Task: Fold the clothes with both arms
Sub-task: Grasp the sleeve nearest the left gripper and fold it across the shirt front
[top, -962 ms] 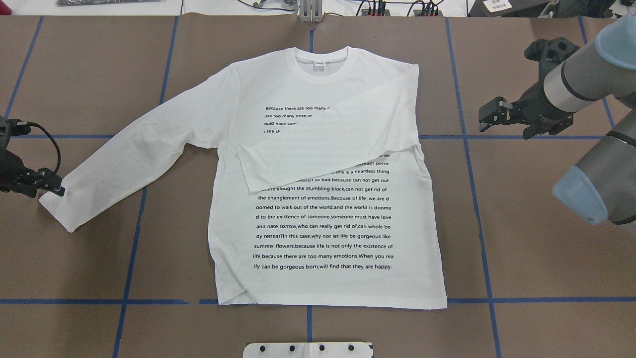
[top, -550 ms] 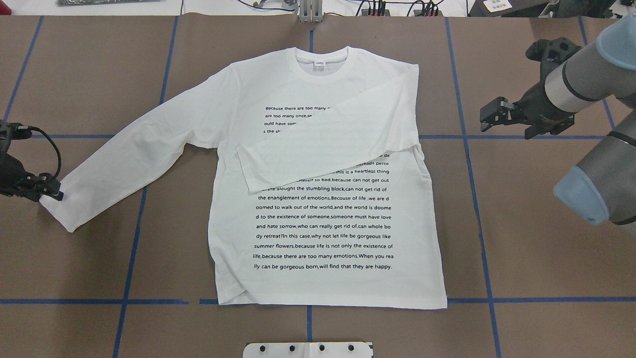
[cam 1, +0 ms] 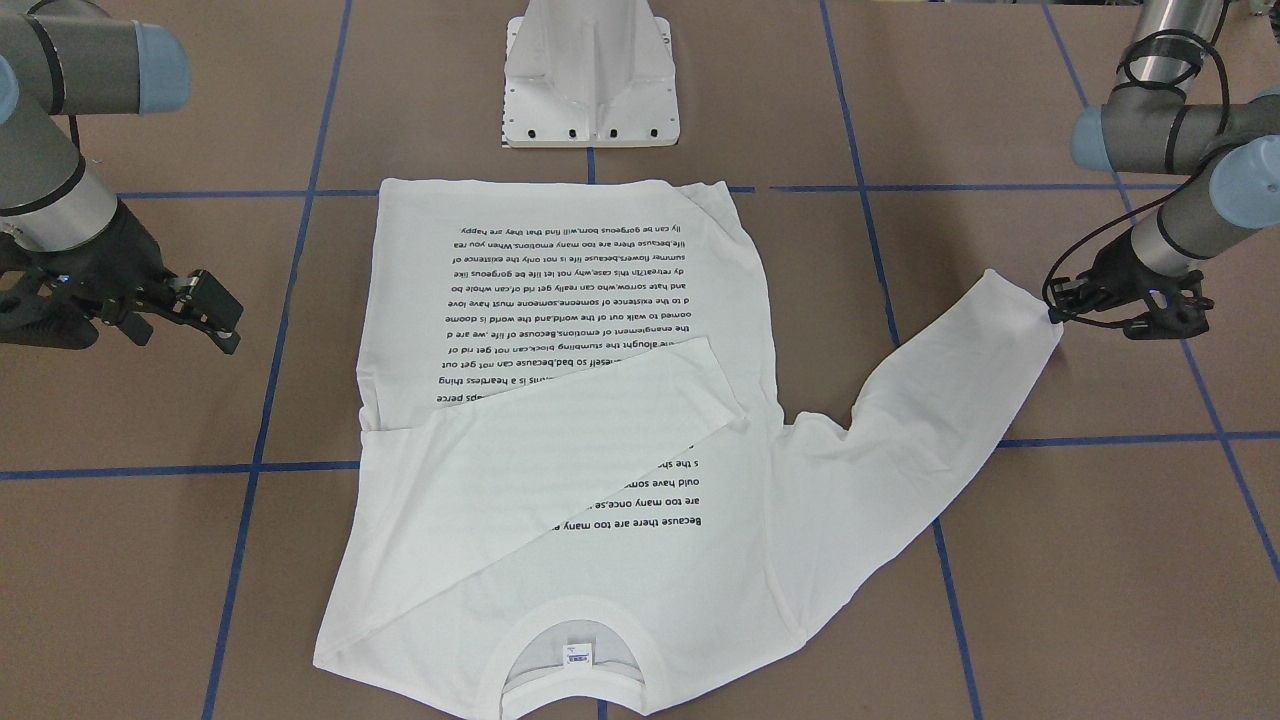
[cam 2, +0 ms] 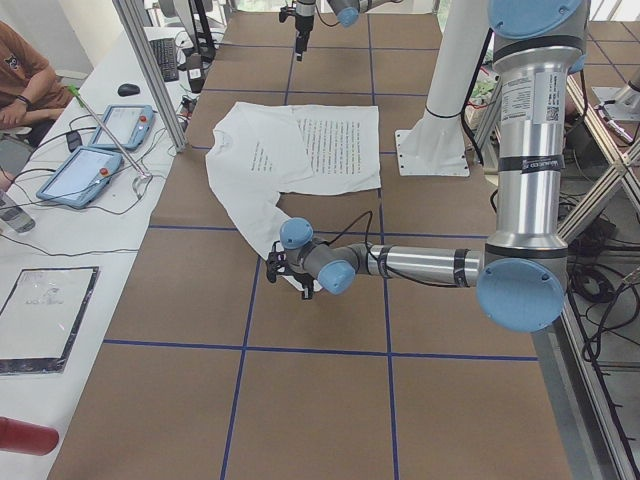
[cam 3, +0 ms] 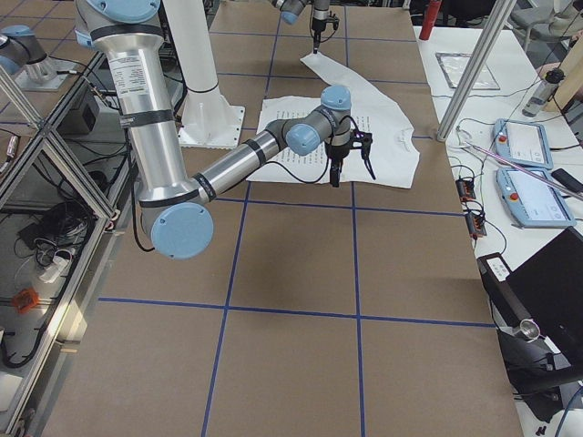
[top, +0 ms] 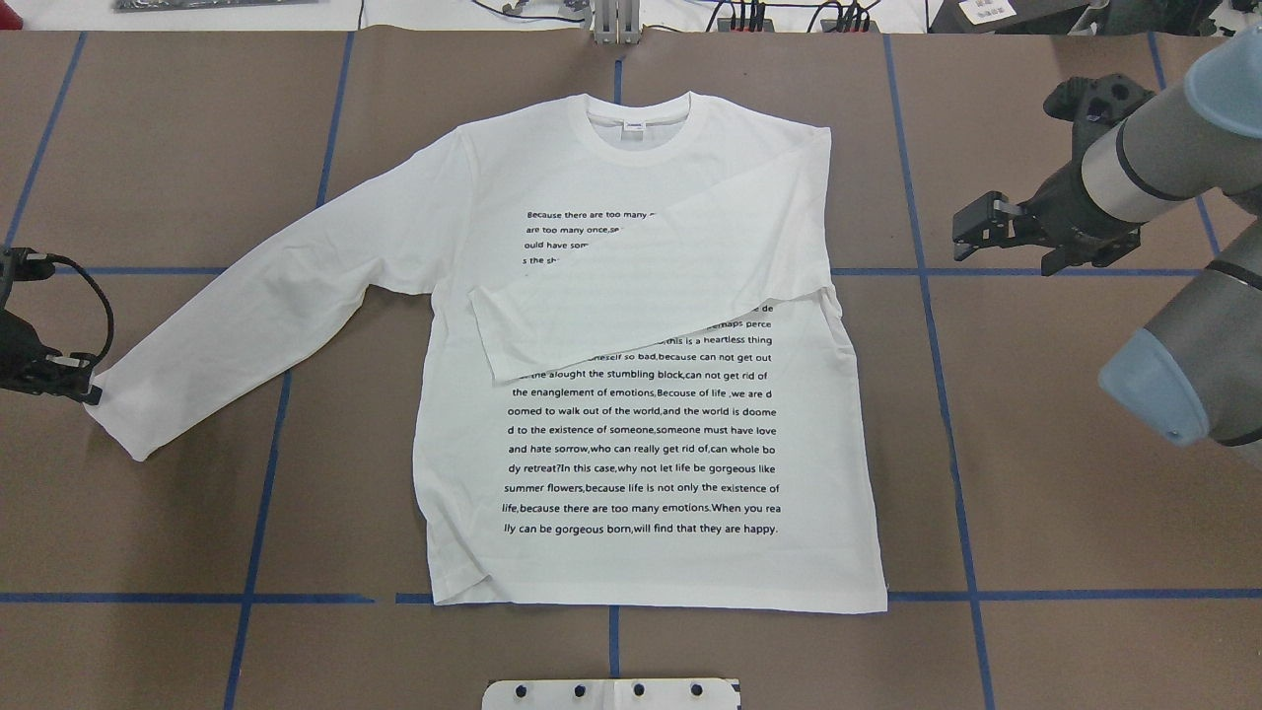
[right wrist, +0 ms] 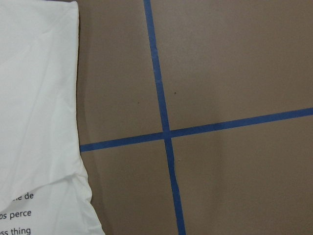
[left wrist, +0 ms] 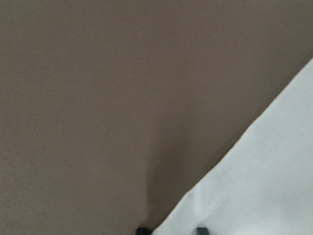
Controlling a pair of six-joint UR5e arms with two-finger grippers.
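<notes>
We find the left gripper (top: 91, 394) at the shirt (top: 641, 414) cuff on the table's left side, grasp unclear; the right gripper (top: 964, 229) hovers spread wide, empty.

Brown table (top: 148, 148) gridded with blue tape (top: 1085, 595), white pedestal (cam 1: 590, 80) at its robot-side edge, white bench (cam 2: 60, 250) with two tablets (cam 2: 85, 172) along its opposite side, aluminium posts (cam 2: 148, 70) between.
</notes>
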